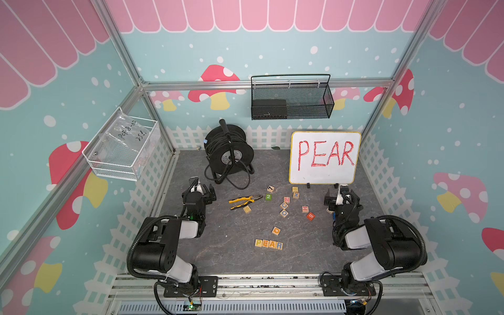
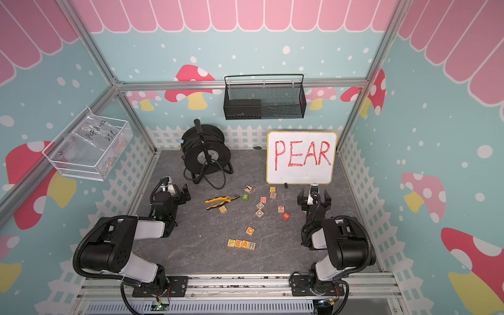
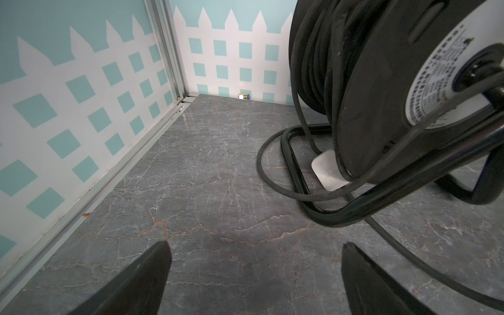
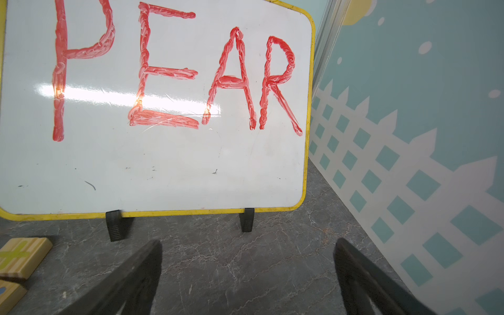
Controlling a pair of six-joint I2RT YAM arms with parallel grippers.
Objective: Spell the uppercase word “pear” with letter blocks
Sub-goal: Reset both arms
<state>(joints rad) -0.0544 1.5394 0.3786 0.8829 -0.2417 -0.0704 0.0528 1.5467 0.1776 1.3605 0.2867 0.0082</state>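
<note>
Wooden letter blocks [image 1: 269, 243] seemingly touching; floor [image 1: 218, 253] edges well apart.

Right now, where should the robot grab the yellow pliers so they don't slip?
Probably from above, jaws across the pliers just behind the pivot. They lie flat with the handles splayed apart, so that narrow neck fits best. The open left gripper is nearer.

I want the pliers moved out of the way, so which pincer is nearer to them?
Left. The left pincer hangs open on the handle side of the pliers, near the cable reel; the right pincer is open beyond the scattered blocks, before the whiteboard.
</note>
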